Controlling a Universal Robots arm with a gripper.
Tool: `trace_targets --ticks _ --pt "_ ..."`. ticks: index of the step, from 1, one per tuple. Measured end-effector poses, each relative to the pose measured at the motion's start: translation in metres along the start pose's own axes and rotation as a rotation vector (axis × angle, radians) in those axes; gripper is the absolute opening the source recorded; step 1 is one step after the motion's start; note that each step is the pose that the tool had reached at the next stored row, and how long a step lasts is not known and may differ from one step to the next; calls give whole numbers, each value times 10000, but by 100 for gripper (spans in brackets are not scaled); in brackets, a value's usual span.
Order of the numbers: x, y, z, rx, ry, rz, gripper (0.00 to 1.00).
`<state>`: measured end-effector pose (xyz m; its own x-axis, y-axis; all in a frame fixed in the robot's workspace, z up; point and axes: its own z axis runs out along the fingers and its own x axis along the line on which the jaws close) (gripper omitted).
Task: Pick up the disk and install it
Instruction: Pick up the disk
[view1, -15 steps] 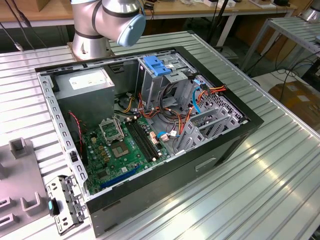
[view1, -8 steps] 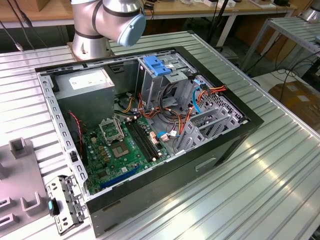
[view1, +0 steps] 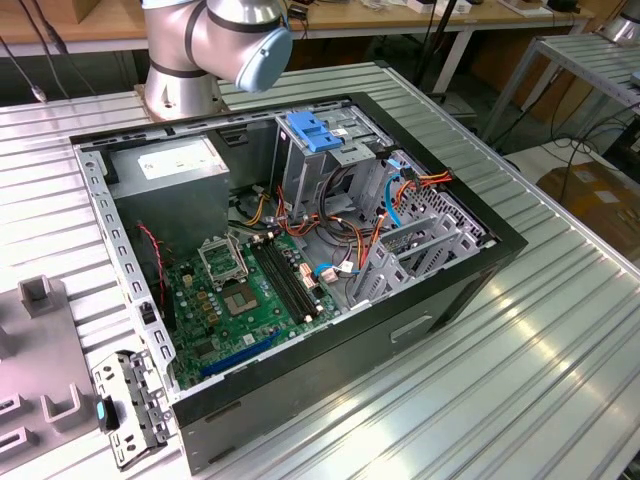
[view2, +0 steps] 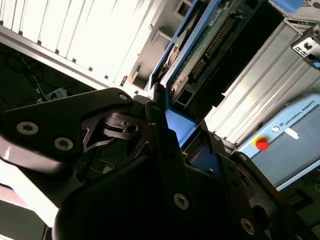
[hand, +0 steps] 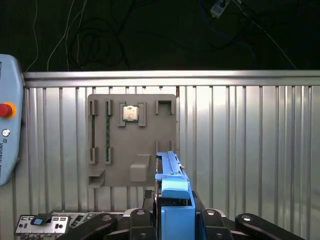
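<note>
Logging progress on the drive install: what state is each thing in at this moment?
gripper: shut on the disk's blue carrier.
disk: held edge-on above the table, not in the case.
computer case: lying on its side, open, side panel off.
grey fixture plate: flat on the table, a chip seated in one pocket.

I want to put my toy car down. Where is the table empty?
The ribbed table is bare on the exterior view's right of the open computer case, to its near edge. The exterior view's left is crowded: a grey fixture plate and a metal bracket. Inside the case, a motherboard and cables leave no room.
</note>
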<state>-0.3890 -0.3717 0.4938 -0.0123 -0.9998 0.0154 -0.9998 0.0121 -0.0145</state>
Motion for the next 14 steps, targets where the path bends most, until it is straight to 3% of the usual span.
trace_targets --ticks 12,14 --pt "144 -99 3 -1 1 0 37" --pt "243 -190 6 -1 1 0 37"
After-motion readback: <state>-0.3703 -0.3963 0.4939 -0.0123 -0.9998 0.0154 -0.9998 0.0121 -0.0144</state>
